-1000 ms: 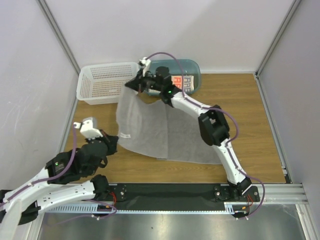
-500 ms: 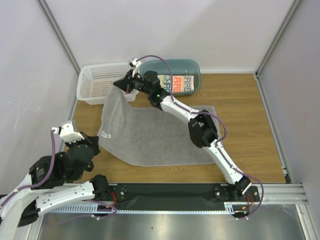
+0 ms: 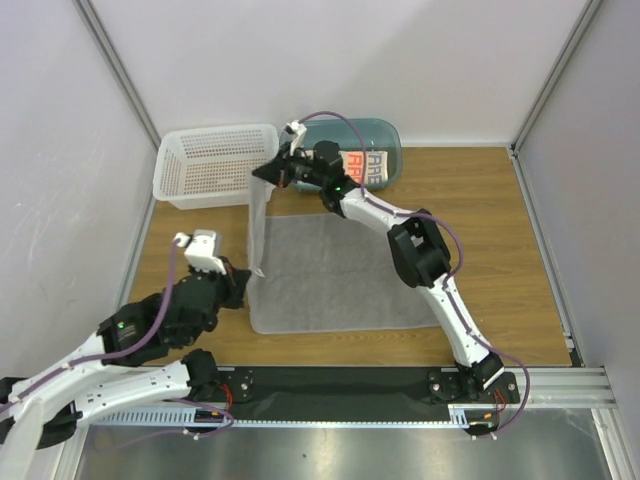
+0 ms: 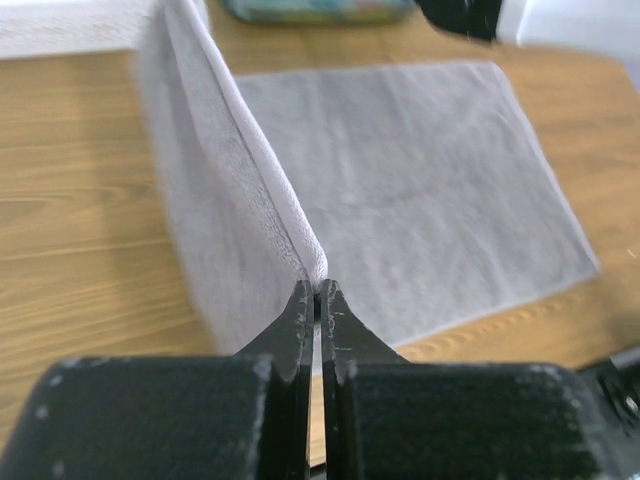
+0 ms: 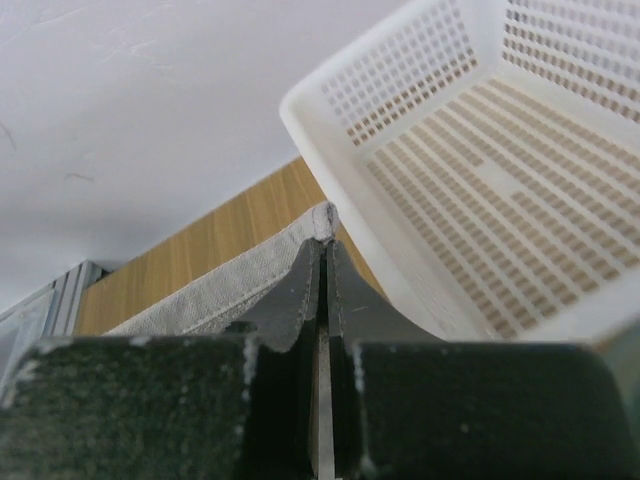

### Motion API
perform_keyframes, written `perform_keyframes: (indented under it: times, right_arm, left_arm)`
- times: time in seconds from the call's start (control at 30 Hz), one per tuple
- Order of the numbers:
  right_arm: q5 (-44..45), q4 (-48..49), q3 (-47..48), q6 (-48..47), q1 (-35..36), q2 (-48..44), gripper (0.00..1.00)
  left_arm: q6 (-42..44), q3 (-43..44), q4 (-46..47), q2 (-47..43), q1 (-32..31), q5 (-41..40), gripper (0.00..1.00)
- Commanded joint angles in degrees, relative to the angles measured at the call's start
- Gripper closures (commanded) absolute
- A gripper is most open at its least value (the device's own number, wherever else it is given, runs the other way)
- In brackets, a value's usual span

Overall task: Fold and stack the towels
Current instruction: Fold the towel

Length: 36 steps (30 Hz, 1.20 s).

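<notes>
"Where is the grey towel (image 3: 340, 275)?"

"It lies flat in the middle of the table (image 3: 500, 250). Its left edge stands up like a wall."

"Who holds it up?"

"The left gripper (image 4: 316, 290) pinches the near corner tight. The right gripper (image 5: 322, 245) pinches the far corner tight, beside the white basket (image 3: 205, 165)."

"And the white towel (image 3: 365, 166) with letters?"

"In the teal tub (image 3: 385, 135) at the table's far edge."

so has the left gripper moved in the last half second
Yes. The left gripper, shut on the grey towel's corner, has swung right, from below the white lattice basket's middle to below its right end.
</notes>
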Motion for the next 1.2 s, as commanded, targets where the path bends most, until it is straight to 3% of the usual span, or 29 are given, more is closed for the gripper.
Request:
perform_keyframes:
  times: [0.0, 0.13, 0.3, 0.6, 1.0, 1.17]
  right_arm:
    - [-5.28, 4.34, -5.38, -0.34, -3.87, -8.88, 1.00]
    - [-7.83, 6.44, -15.84, -2.01, -7.03, -15.29, 1.00]
    - [-10.47, 9.00, -29.82, -3.94, -12.65, -23.03, 1.00]
    - [-19.60, 16.20, -46.60, -3.42, -23.55, -29.36, 1.00]
    - [-25.15, 15.95, -53.65, -5.61, -34.98, -31.39, 1.00]
    - [-26.29, 9.36, -52.69, -9.82, -35.69, -33.40, 1.00]
  left_arm:
    - [0.25, -4.13, 10.60, 0.66, -0.69, 9.26, 1.00]
    - [0.24, -6.61, 17.90, 2.94, -3.85, 11.39, 1.00]
    - [0.78, -3.64, 21.86, 14.09, -8.95, 10.87, 0.99]
    - [2.62, -2.05, 32.58, 29.72, -10.54, 15.96, 1.00]
    - [4.81, 8.85, 40.32, 48.99, -11.60, 21.59, 1.00]
    - [6.14, 14.21, 41.28, 53.91, -11.77, 23.25, 1.00]
